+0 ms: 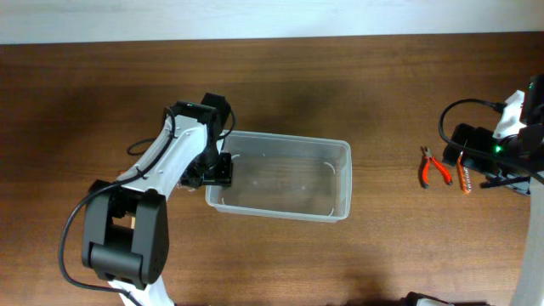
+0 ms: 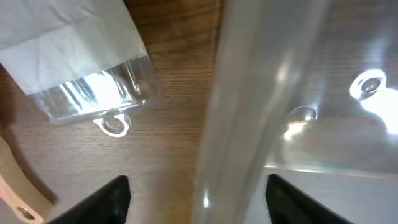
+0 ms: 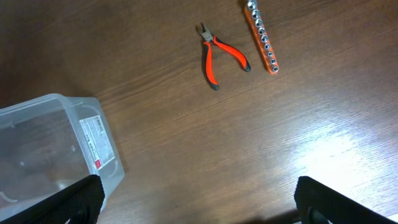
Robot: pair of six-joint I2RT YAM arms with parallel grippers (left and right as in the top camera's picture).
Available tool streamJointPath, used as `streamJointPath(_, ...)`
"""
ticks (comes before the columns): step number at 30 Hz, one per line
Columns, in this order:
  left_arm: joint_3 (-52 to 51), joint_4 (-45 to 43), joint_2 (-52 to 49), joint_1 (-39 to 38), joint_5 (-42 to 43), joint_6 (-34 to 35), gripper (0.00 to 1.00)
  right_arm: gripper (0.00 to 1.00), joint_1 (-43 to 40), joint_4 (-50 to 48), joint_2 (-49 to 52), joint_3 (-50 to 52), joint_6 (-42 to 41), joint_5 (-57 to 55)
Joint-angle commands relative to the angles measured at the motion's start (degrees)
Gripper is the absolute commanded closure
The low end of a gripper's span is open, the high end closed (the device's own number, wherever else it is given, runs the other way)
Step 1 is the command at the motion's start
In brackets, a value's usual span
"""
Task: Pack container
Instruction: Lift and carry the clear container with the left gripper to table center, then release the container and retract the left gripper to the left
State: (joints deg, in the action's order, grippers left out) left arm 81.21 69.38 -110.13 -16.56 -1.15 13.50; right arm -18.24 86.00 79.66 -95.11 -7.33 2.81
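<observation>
The left gripper (image 1: pixel 218 170) is reaching in from the near-left corner of the table (image 1: pixel 85 102) and is hanging at the container (image 1: pixel 280 174). Its jaws are standing spread apart and are straddling the container's left short wall, one finger outside and one inside; in the left wrist view a gap is showing between the outer finger and that wall. The container is sitting upright at the middle of the table, with its open top facing up. Its long axis is running left to right, roughly parallel to the near edge, with the right end turned slightly nearer. A label (image 3: pixel 99 146) is showing on its right short wall. Toward the right edge, well apart from the container, red-handled pliers (image 1: pixel 433 167) and an orange socket rail (image 1: pixel 461 172) are lying just beside each other. The right gripper (image 3: pixel 199 193) is hanging beyond them at the right edge, its jaws spread wide and holding nothing.
</observation>
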Motion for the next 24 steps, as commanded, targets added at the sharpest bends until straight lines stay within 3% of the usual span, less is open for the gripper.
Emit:
streamJointPath(1, -1.03, -0.44, 0.15, 0.20, -2.14, 0.35, 0.23, 0.01, -0.15, 0.17, -0.70, -1.20, 0.02, -0.39)
streamJointPath(15, 14.27, 0.15, 9.42, 0.20, -5.16, -3.39, 0.15, 0.00, -0.13, 0.28, -0.52, -1.18, 2.86, 6.67)
streamJointPath(18, 16.98, 1.09, 13.07, 0.50, -7.30, -3.34, 0.14, 0.17, 0.35, 0.66, -0.09, -0.92, 5.90, 11.50)
streamJointPath(20, 17.42, 1.31, 15.67, 1.29, -9.46, -3.32, 0.04, 0.34, 1.40, 0.76, 0.70, -0.42, 6.54, 13.07)
streamJointPath(24, 17.42, 2.27, 21.14, 6.19, -10.05, -3.32, 0.00, 0.64, 4.90, 0.11, 3.34, 1.64, 6.51, 13.11)
